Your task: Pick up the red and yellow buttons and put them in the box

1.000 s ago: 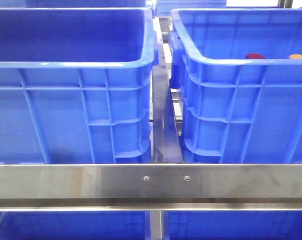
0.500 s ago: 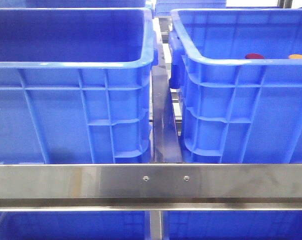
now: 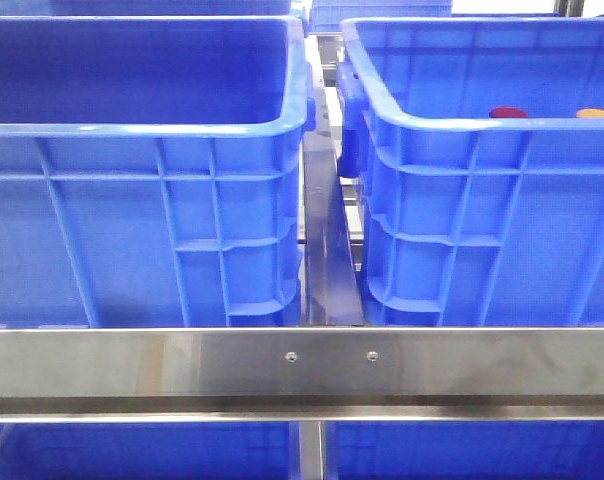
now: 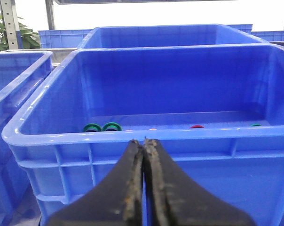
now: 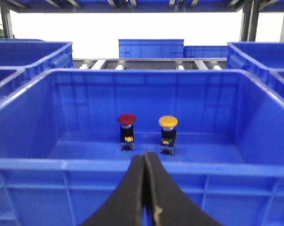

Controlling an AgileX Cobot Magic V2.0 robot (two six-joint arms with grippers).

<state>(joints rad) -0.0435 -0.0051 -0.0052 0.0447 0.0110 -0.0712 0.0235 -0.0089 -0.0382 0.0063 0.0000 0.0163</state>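
Nothing has shifted over the past second: the red push button and yellow push button stand upright, side by side, inside the right-hand blue crate. Left gripper and right gripper hover before the crates, fingers pressed together, holding nothing. Whether that crate is the destination box cannot be told.

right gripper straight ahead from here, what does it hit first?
Probably the near wall of the bin: the shut right gripper sits about level with its rim. Depth unclear. The red button and yellow button stand beyond.
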